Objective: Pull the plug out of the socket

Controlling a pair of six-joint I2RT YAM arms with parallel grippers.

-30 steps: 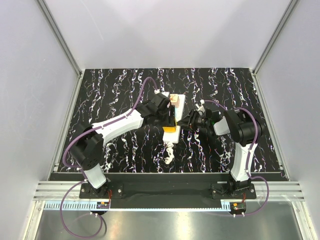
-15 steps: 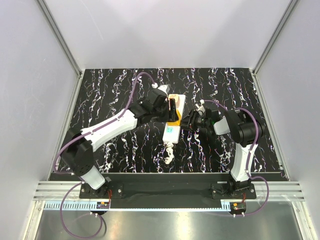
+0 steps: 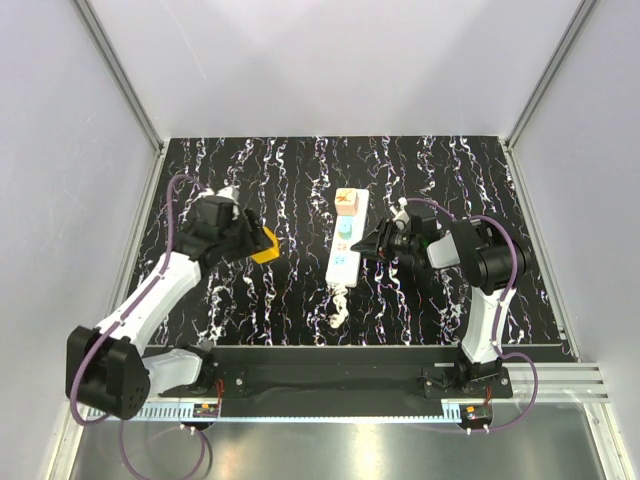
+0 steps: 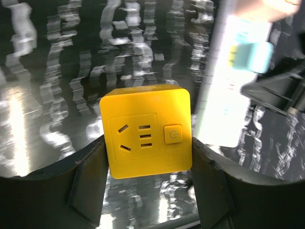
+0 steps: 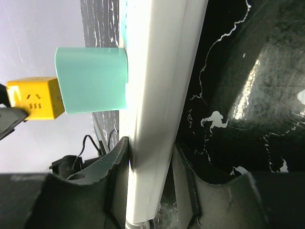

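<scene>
The socket, a long white power strip (image 3: 341,262), lies at the table's middle with an orange plug (image 3: 346,200) and a teal plug (image 3: 343,229) in it. Its knotted white cord (image 3: 338,308) trails toward me. My left gripper (image 3: 255,243) is shut on a yellow cube plug (image 3: 265,245), held well left of the strip and apart from it. The left wrist view shows the yellow plug (image 4: 145,131) clamped between the fingers (image 4: 90,167). My right gripper (image 3: 372,244) is shut on the strip's edge. The right wrist view shows the strip (image 5: 157,119) between its fingers (image 5: 116,176).
The table top (image 3: 250,180) is black marble-patterned, with grey walls at the back and both sides. An aluminium rail (image 3: 330,385) runs along the near edge by the arm bases. In the right wrist view the teal plug (image 5: 90,78) sticks out of the strip.
My left gripper has come off the strip with the yellow plug and swung far left. The strip stays down under my right gripper, which has not moved.
</scene>
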